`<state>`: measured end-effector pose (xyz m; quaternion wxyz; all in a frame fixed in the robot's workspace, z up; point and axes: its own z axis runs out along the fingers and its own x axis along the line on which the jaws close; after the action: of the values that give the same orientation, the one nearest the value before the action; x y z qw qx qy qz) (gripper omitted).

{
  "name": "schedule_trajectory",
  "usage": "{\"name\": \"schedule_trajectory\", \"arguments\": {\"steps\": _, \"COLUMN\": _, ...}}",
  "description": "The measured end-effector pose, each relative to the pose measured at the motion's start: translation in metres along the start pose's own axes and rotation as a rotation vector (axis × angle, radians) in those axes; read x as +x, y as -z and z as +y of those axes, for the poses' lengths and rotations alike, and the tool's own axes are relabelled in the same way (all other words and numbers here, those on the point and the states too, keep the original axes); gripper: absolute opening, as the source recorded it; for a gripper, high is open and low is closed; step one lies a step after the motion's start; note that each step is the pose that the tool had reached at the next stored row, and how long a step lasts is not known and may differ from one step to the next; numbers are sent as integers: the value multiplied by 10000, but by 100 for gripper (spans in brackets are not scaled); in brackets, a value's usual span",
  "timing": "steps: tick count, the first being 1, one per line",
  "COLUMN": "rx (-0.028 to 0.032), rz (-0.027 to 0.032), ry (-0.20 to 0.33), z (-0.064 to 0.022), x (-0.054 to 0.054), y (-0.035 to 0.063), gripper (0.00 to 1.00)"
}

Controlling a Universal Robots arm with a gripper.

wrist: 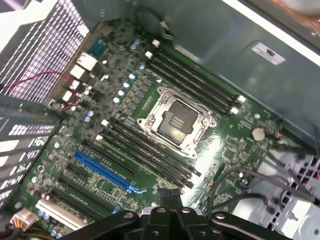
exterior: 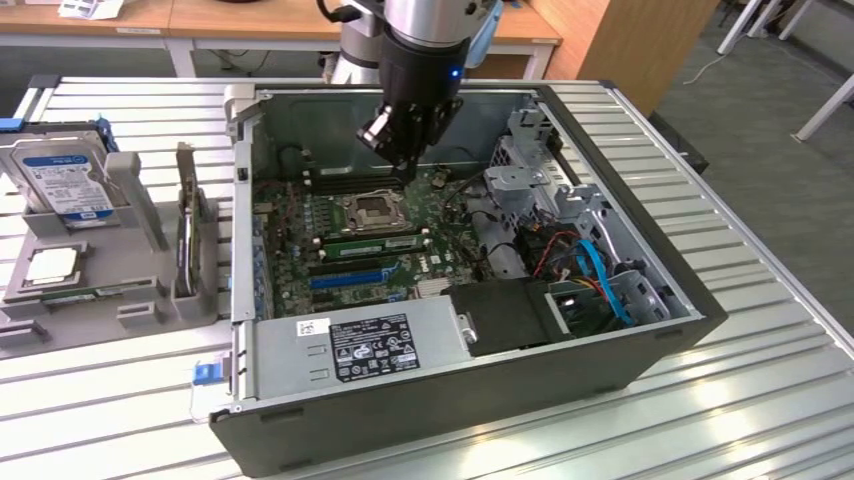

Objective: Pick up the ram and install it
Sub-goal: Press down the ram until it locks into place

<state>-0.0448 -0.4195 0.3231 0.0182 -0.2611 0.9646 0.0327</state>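
The ram (exterior: 96,292), a thin green stick, lies flat in the grey fixture on the exterior view's left, well away from the arm. My gripper (exterior: 400,158) hangs inside the open computer case (exterior: 674,300), above the motherboard (exterior: 400,225) near the far memory slots (exterior: 358,178). Its fingers are shut with nothing between them. In the wrist view the gripper (wrist: 168,194) points down at the board, just beside the row of black memory slots (wrist: 150,152) next to the open processor socket (wrist: 176,121). One of the slots I can see holds a green ram stick.
A silver hard drive (exterior: 60,175) with a blue-white label and a dark expansion card (exterior: 191,235) stand in the grey fixture. The power supply (exterior: 360,345) fills the case's near side. Drive cages and blue and orange cables (exterior: 587,270) crowd the exterior view's right.
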Motion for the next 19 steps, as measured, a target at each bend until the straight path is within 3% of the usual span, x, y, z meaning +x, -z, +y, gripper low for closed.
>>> {"name": "schedule_trajectory", "arguments": {"steps": 19, "rx": 109, "rz": -112, "ry": -2121, "z": 0, "x": 0, "y": 0, "gripper": 10}}
